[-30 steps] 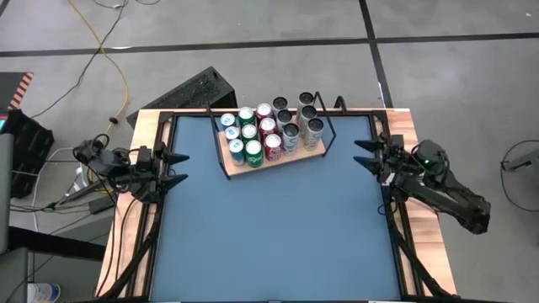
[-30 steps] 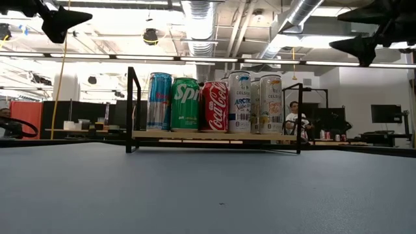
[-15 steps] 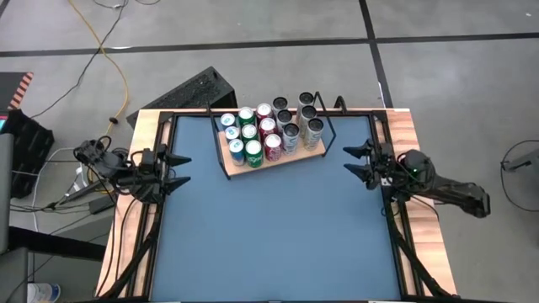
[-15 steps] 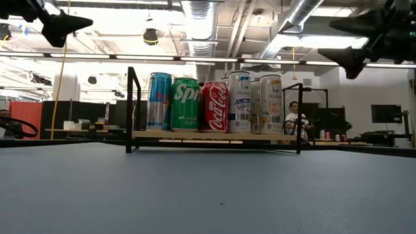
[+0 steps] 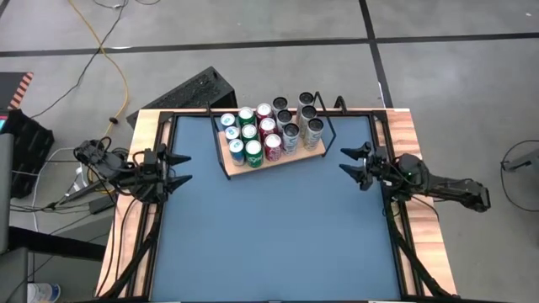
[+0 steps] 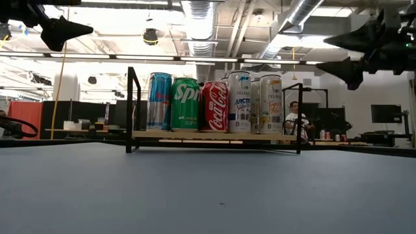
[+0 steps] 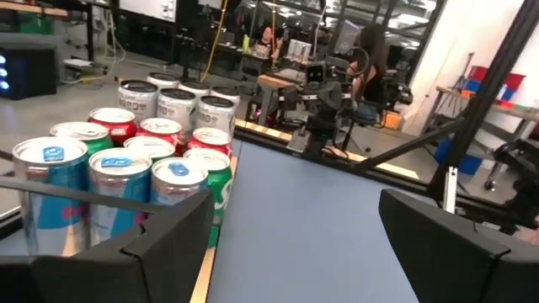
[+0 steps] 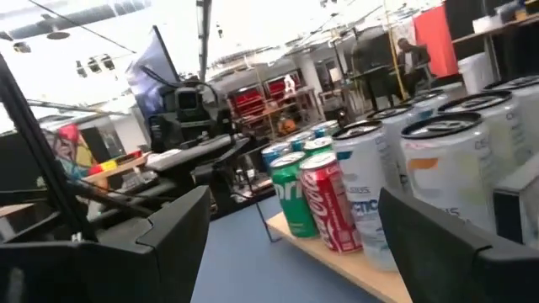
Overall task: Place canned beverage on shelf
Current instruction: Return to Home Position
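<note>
**Item: stocked shelf with both arms moving – hazards at the parking stage**

- Shelf: light-wood board in a black wire frame, sitting slightly askew at the far side of the blue table, between the two arms.
- Cans: packed upright on the board in tight rows, blue-and-white, green, red, then white ones. None stands loose on the tabletop.
- Left gripper: at the table's left edge, fingers spread wide, nothing between them. It is apart from the shelf's near end.
- Right gripper: just inside the table's right edge, fingers also spread wide and empty, pointing across the table and near the shelf's right end without touching it.

Risk notes, as judgement: stocking looks complete, so the hazard lies in the arms themselves.
- A low or wide swing by the right arm could let a spread finger catch the wire frame or the outermost white cans.
- The rows are so close that one tipped can would likely knock its neighbours.
- A hooked frame could drag the whole board – it looks unfixed to the table.
</note>
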`<state>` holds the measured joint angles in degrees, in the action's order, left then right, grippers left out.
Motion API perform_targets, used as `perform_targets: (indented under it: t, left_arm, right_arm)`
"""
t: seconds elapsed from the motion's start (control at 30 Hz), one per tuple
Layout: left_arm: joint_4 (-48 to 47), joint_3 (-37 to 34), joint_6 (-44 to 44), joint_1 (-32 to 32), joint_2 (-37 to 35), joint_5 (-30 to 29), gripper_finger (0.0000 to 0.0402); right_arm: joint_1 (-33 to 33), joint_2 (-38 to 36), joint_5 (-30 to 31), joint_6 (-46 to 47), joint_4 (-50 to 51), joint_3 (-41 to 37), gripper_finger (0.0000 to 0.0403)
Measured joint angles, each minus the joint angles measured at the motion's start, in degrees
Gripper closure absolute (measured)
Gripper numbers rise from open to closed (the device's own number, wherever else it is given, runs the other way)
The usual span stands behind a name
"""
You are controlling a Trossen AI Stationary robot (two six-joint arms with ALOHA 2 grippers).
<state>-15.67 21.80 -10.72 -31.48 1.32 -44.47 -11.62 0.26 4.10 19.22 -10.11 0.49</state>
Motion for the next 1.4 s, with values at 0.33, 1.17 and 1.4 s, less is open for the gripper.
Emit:
perform_targets:
  t: [0.33, 1.17, 1.4]
  left_arm:
    - [-4.4, -0.12, -7.53, -0.02, 0.03, -9.37, 0.0077]
    - [-9.47, -0.5, -13.46, -0.01, 0.11, -9.71, 0.0077]
    - [-9.48, -0.5, -12.45, 0.0, 0.11, -9.71, 0.0077]
  right_arm:
    - [1.6, 2.39, -2.25, 6.03, 8.28, 0.0, 0.0078]
    - [1.88, 3.27, -1.36, 5.9, 6.63, 0.13, 0.0078]
    - [2.24, 3.28, -3.65, -1.17, 6.68, 0.13, 0.0078]
